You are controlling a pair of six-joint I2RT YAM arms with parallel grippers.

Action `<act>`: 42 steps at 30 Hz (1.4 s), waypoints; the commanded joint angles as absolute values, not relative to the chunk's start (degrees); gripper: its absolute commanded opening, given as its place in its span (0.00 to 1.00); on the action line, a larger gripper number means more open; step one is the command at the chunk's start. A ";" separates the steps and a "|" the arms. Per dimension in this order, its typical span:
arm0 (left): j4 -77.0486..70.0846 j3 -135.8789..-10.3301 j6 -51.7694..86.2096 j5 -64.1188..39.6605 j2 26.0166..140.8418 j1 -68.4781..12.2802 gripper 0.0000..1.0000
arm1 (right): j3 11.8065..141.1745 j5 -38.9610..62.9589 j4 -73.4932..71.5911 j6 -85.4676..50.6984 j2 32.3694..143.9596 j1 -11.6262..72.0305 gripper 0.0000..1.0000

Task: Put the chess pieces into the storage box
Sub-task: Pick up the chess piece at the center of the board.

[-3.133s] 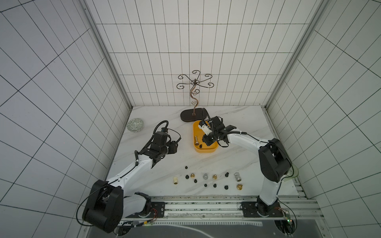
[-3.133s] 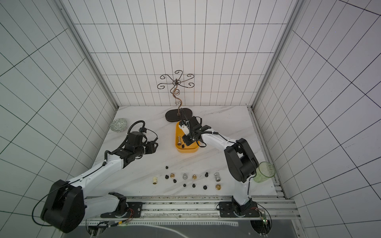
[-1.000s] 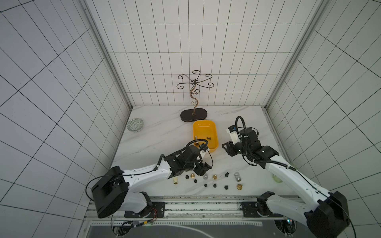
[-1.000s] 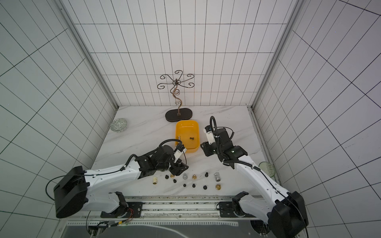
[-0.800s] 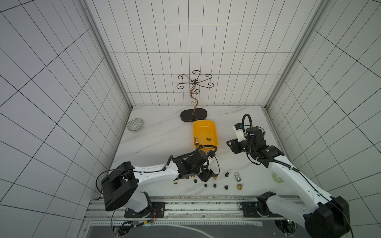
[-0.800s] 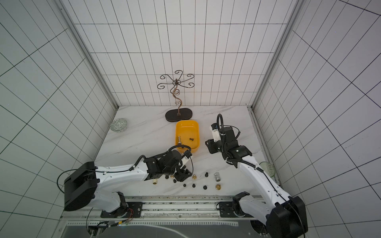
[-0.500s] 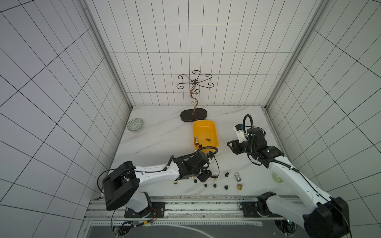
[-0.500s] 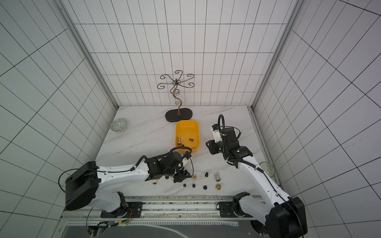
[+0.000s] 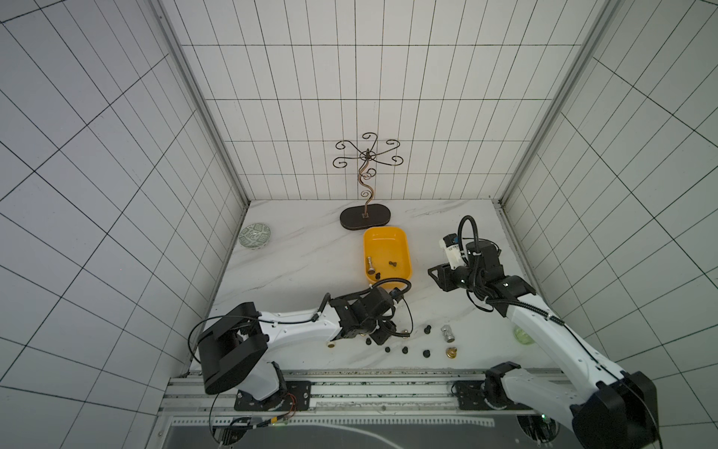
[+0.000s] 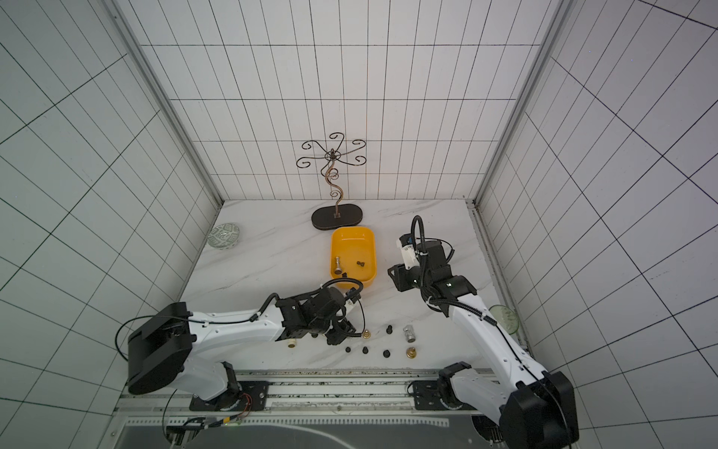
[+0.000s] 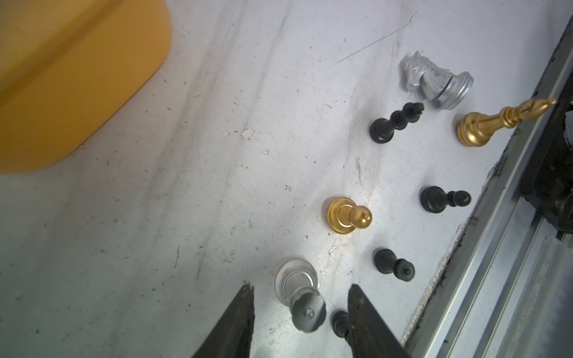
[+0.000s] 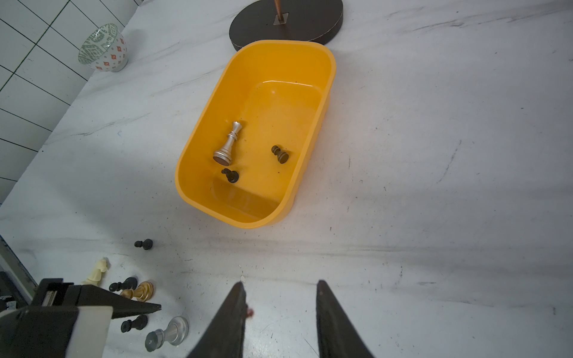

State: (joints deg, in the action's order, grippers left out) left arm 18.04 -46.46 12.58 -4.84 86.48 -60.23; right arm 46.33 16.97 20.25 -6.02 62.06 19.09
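Right wrist view: the storage box (image 12: 257, 221) sits open on the marble table (image 12: 434, 186), one short end just beside the dark stand base (image 12: 285, 21). Inside are three items. A silver piece (image 12: 228, 145) lies on its side, and two black pawns (image 12: 230, 175) have toppled, one near the silver piece's foot and the other toward the opposite long wall. The patterned bowl (image 12: 104, 48) stands upright by the wall tiles, well apart from the box; its contents can't be made out. The right gripper (image 12: 280, 282) hangs over bare marble near the box's other short end, jaws partly parted with nothing between them. In the left wrist view the left gripper (image 11: 300, 286) is low among the loose pieces near the table's front edge. Its fingers (image 11: 245, 313) stand either side of a standing silver queen (image 11: 296, 279), with table showing in the gap on both sides, so there is no contact. A loose black pawn (image 11: 339, 322) is partly hidden by one finger. The gold pawn (image 11: 348, 217) stands near, past the fingertips. The silver knight (image 11: 434, 79) lies on its side and the gold bishop (image 11: 496, 121) stands farther along, by the rail. Only the box's corner shows here, well apart from these jaws.
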 commanded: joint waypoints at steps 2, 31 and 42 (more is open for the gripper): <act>17.33 -46.67 12.70 -5.10 87.89 -60.38 0.42 | 43.85 17.86 19.90 -5.01 62.11 18.46 0.37; 24.00 -56.47 8.26 8.42 81.63 -60.18 0.16 | 44.38 17.27 19.87 -5.19 61.82 18.28 0.36; 17.04 -63.28 6.83 0.41 87.34 -43.49 0.17 | 45.08 17.97 19.84 -5.27 62.94 18.30 0.35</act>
